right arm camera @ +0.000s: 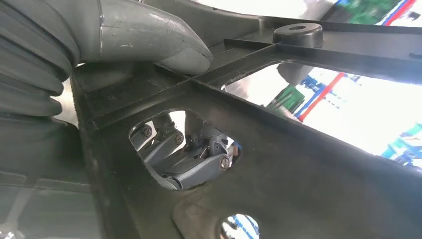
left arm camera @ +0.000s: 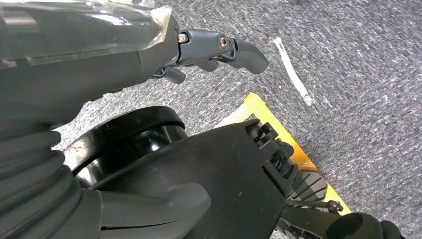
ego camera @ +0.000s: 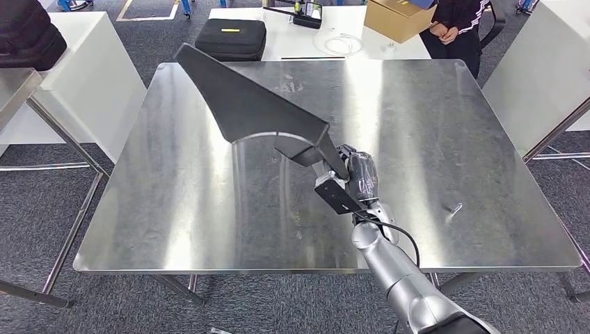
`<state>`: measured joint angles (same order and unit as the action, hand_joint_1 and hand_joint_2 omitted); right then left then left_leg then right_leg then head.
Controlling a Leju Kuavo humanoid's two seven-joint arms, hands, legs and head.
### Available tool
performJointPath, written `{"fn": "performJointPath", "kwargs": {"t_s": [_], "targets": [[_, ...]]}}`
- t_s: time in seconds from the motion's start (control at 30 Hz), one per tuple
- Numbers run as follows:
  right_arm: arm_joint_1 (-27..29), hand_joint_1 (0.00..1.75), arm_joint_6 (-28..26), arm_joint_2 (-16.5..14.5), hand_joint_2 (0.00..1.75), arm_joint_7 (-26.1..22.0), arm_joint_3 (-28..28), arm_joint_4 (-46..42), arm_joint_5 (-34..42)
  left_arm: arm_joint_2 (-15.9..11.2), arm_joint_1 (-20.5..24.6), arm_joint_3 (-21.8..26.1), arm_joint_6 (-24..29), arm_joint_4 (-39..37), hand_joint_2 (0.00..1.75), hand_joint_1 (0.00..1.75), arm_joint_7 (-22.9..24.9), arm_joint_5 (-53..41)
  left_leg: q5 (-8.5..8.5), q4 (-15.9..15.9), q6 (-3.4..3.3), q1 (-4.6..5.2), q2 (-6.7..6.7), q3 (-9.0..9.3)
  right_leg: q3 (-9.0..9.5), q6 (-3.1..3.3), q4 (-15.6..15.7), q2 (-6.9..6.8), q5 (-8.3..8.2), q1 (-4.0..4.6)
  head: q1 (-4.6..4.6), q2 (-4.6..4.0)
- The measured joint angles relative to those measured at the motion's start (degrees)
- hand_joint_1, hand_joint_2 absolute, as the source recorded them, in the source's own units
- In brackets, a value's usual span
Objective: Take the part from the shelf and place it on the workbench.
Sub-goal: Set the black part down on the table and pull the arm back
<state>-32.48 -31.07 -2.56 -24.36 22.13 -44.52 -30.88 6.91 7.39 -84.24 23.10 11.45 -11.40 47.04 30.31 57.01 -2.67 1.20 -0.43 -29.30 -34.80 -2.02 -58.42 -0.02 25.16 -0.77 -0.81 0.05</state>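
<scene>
The part is a long black plastic panel, pointed at its far end, held over the steel workbench. My right hand grips its near end above the middle of the bench. In the right wrist view the thumb presses on one face of the part and the fingers show through a cut-out on the other side. My left hand hangs over the carpet with its fingers open and nothing in it.
A small metal piece lies on the bench at the right. White tables stand at the left and right, with a black case and a cardboard box on the far table. A person sits beyond the bench.
</scene>
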Motion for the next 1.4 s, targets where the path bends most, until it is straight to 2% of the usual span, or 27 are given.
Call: {"fn": "performJointPath", "kwargs": {"t_s": [0.1,0.27,0.4,0.57,0.8,1.13,1.4], "targets": [[-1.56,1.75,-2.05,0.21,1.75,2.16,-0.30,2.93,-1.69,0.00,0.06,-0.30,-0.11,0.00,1.75,0.00,0.31,-0.31,0.00,0.01,0.00,0.00,0.00,0.03,-0.01,0.00,0.00,0.00,0.00,0.00,0.00,0.01],[-4.69,1.75,-7.94,2.11,1.75,11.49,-2.42,9.03,-11.56,-0.02,0.26,-1.15,-0.62,0.00,1.75,0.00,1.02,-1.35,0.00,0.01,-0.01,0.01,-0.04,0.02,0.00,-0.01,0.01,-0.02,0.00,-0.01,0.00,0.01],[-5.90,1.75,-8.27,3.70,1.75,17.18,-7.69,11.32,-20.99,-0.06,0.30,-1.33,-0.70,0.00,1.75,0.00,1.21,-1.69,0.01,0.01,-0.01,0.05,-0.02,0.02,0.01,-0.02,0.01,-0.01,-0.01,-0.05,0.00,-0.01],[-6.66,1.75,-8.27,4.60,1.75,18.47,-12.66,12.84,-24.55,-0.07,0.31,-1.35,-0.70,0.02,1.75,0.00,1.21,-1.81,0.04,0.02,-0.07,0.05,-0.02,0.03,-0.01,-0.02,0.01,-0.01,-0.01,-0.07,0.00,-0.01],[-7.06,1.75,-8.30,7.11,1.75,29.43,-19.58,13.60,-42.34,-0.32,0.31,-1.35,-1.11,0.45,1.75,0.00,1.13,-2.00,0.04,0.02,-0.07,0.06,-0.09,0.02,0.01,-0.03,0.01,-0.08,0.00,-0.07,0.00,0.01],[-6.68,1.75,-8.30,12.51,1.75,30.66,-32.00,15.79,-46.72,-0.37,0.32,-1.34,-1.17,0.48,1.75,0.00,0.49,-2.98,0.15,0.03,-0.24,0.20,-0.03,0.02,0.01,-0.04,0.02,-0.06,0.01,-0.17,0.00,0.00],[-6.05,1.75,-8.30,13.60,1.75,29.44,-36.58,16.17,-47.78,-0.33,0.34,-1.35,-0.78,0.48,1.75,0.00,0.38,-3.18,0.15,0.02,-0.25,0.19,-0.02,0.03,0.03,-0.04,0.02,-0.05,0.01,-0.15,0.00,0.00]]}}
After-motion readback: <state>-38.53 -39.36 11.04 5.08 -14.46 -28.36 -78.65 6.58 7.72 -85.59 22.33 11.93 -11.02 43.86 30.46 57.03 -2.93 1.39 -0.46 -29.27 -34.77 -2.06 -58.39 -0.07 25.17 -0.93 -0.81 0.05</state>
